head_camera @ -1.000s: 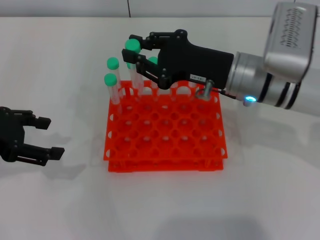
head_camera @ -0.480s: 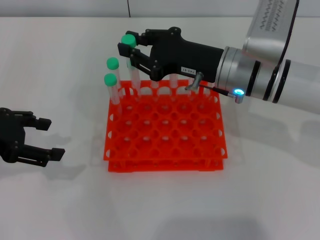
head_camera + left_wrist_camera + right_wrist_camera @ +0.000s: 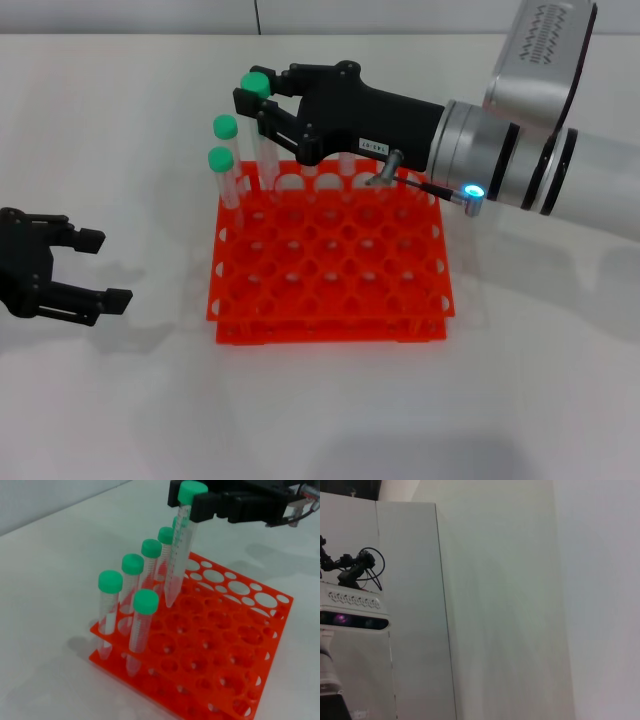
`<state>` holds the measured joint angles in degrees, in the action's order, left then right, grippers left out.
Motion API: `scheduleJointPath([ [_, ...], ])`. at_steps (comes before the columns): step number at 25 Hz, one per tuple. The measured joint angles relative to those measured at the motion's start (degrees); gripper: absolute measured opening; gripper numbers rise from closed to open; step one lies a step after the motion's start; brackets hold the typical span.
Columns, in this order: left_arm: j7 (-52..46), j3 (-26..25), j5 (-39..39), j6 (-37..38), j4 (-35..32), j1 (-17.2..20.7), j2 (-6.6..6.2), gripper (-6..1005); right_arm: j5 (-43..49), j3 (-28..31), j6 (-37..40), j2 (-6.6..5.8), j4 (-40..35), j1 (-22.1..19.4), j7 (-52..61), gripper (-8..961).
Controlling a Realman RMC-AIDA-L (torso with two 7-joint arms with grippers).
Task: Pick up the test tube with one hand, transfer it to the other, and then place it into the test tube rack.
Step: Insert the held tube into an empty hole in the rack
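Reaching in from the right over the far edge of the orange rack (image 3: 330, 262), with the whole right arm swung lower and further left than a second ago, and barely shifted over the last half second, so most likely settled over a chosen hole. Clamped near the cap in the right gripper (image 3: 262, 105), fingers narrowed on the tube (image 3: 179, 550), now hanging above the rack's far-left corner region, next to the row of tubes already standing there (image 3: 141, 562). Meaning for the task: pick-up and handover apparently done, only the lowering and release left. Pointing cap up and tapered tip down, with the long axis close to upright, leaning slightly; tip just above the top tier, seemingly not yet through a hole. Hanging well apart at the left above the white table (image 3: 120, 420), the left gripper (image 3: 100, 268), fingers spread and holding nothing.
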<state>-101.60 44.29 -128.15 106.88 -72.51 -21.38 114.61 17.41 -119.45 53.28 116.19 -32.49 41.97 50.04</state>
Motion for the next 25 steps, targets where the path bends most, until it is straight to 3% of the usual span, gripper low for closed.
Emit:
scheduleJointPath([
  [17,0.00,0.00,0.01,-0.05,0.00,-0.24,0.39,888,-12.41,-6.92,-1.44,-0.01,0.01,-0.23,-6.98,308],
  [25,0.00,0.00,0.01,-0.18,0.00,-0.49,0.56,888,-20.43,-13.48,-2.42,0.00,0.06,0.13,-12.02,311],
])
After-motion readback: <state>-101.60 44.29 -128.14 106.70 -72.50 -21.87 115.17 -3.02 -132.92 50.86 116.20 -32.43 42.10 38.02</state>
